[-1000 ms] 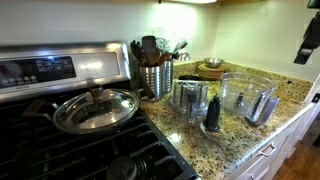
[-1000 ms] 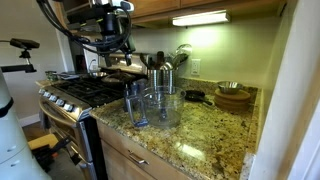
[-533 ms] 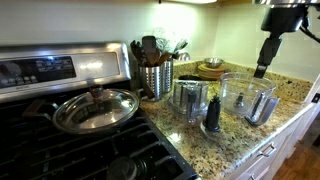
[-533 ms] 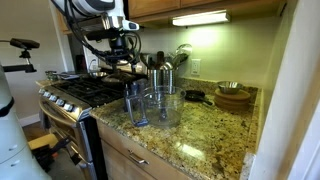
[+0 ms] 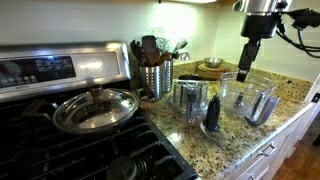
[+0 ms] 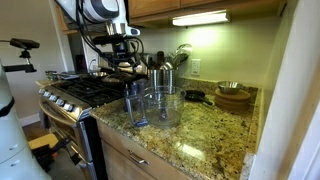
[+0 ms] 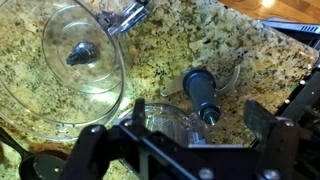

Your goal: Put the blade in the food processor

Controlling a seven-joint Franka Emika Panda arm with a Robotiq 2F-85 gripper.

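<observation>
The blade (image 5: pixel 212 113) has a dark upright shaft and stands on the granite counter between a clear lid piece (image 5: pixel 189 97) and the clear food processor bowl (image 5: pixel 243 97). In the wrist view the blade (image 7: pixel 203 88) lies right of the bowl (image 7: pixel 50 95), whose centre post shows. The lid piece (image 7: pixel 165 122) is just below. My gripper (image 5: pixel 243 72) hangs open and empty high above the bowl and blade. It also shows in an exterior view (image 6: pixel 127 52) and in the wrist view (image 7: pixel 198 128).
A stove with a lidded steel pan (image 5: pixel 96 108) stands beside the counter. A steel utensil holder (image 5: pixel 156 78) is behind the lid piece. Round wooden boards (image 5: pixel 211 68) sit at the back. The counter's front edge (image 5: pixel 255 148) is close to the bowl.
My gripper has come in from the upper edge and moved sideways and down, ending above the bowl. The blade, bowl and lid piece have not moved.
</observation>
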